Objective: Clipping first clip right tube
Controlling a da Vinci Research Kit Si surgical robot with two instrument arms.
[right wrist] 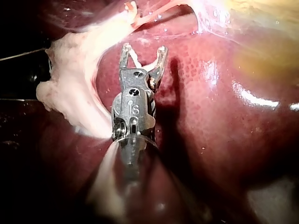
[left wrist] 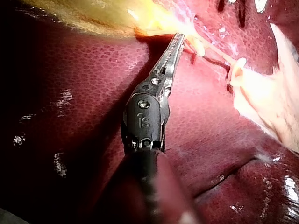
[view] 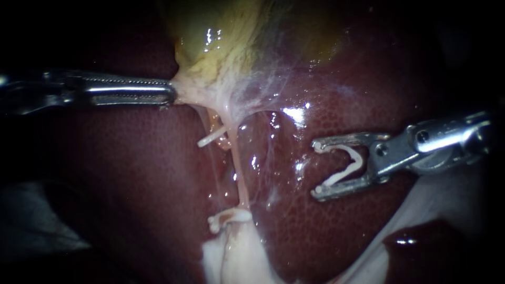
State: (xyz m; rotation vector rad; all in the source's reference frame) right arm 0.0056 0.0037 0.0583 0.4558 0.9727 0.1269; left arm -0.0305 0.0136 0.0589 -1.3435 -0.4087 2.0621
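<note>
Holding gallbladder tissue (view: 185, 93) taut in clenched jaws, the left tool (view: 172, 95) is exposing the right tube (view: 240, 176) while the right tool (view: 317, 169), grasping an open clip (view: 359, 160), is hovering apart from it over the liver (view: 315, 236), seemingly needing to advance and straddle the tube before closing.

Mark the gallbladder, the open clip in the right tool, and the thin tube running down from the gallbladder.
gallbladder (view: 221, 47), endoscope view, on its yellow-green wall.
open clip (view: 361, 162), endoscope view, on its bend.
tube (view: 240, 176), endoscope view, on its middle stretch.
</note>
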